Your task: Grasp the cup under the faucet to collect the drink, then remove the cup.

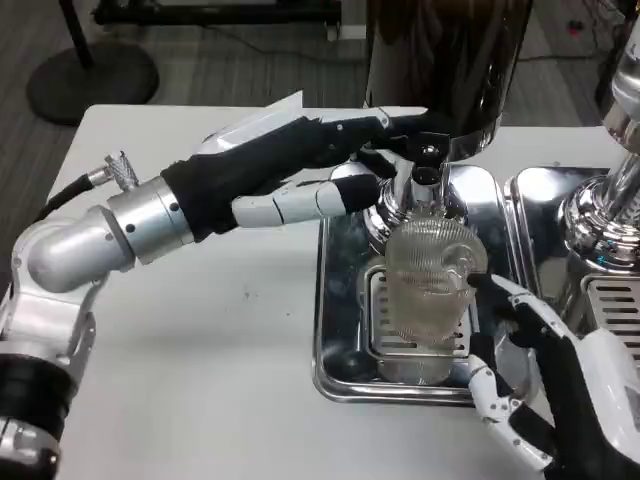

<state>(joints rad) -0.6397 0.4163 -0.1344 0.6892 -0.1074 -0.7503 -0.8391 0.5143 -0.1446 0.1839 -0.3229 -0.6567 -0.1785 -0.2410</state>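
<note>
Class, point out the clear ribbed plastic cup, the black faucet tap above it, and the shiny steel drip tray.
Clear ribbed plastic cup (428, 285), head view, its ribbed side wall.
Black faucet tap (429, 152), head view, its handle.
Shiny steel drip tray (338, 330), head view, bare left floor.

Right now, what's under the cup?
The cup stands on the slotted grate of the steel drip tray, below the faucet. The grate under its base is blurred through the ribbed plastic.
</note>
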